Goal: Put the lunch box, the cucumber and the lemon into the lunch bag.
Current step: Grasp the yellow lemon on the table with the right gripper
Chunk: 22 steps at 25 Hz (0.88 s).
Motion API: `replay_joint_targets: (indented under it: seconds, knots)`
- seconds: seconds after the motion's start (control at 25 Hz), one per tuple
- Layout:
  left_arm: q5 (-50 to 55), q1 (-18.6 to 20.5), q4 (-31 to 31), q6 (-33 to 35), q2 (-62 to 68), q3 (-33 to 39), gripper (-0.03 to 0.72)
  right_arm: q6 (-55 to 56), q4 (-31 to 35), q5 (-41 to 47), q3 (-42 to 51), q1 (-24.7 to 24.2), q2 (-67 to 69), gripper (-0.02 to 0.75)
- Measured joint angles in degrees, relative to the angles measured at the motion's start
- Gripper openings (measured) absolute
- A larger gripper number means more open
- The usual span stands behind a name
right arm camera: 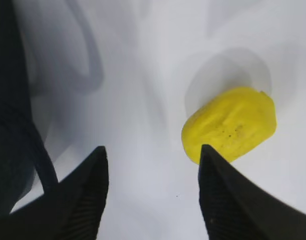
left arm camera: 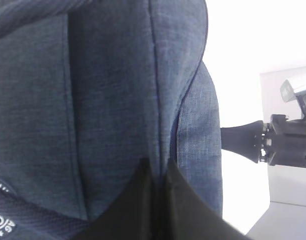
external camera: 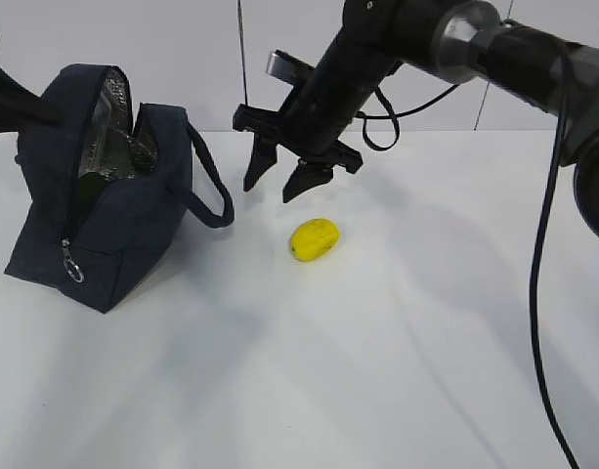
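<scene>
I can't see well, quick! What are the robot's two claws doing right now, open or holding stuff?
Left gripper: closed, pinching the lunch bag fabric.
Right gripper: open, empty, above the lemon.

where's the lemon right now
The lemon lies on the white table mid-frame in the exterior view, right of the lunch bag, just below the open right gripper.

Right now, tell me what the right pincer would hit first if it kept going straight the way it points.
Probably the bare table. The open right pincer points down, and the lemon lies just off its line, beyond one fingertip; depth is uncertain, so that finger might clip it.
</scene>
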Motion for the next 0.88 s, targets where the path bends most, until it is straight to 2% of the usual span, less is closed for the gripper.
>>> replay_joint_targets:
  seconds: [0.16, 0.36, 0.6, 0.88]
  knots:
    - [-0.2, 0.0, 0.1, 0.0, 0.0, 0.0, -0.001, 9.6, -9.0, 0.1, 0.0, 0.4, 0.0, 0.42]
    - [-0.7, 0.0, 0.2, 0.0, 0.0, 0.0, -0.001, 19.4, -12.3, 0.1, 0.0, 0.4, 0.0, 0.433]
    - [-0.9, 0.0, 0.3, 0.3, 0.0, 0.0, -0.001, 29.0, -20.3, 0.1, 0.0, 2.0, 0.0, 0.437]
    - [-0.5, 0.0, 1.1, 0.5, 0.0, 0.0, -0.001, 34.1, -21.8, 0.1, 0.0, 3.5, 1.8, 0.437]
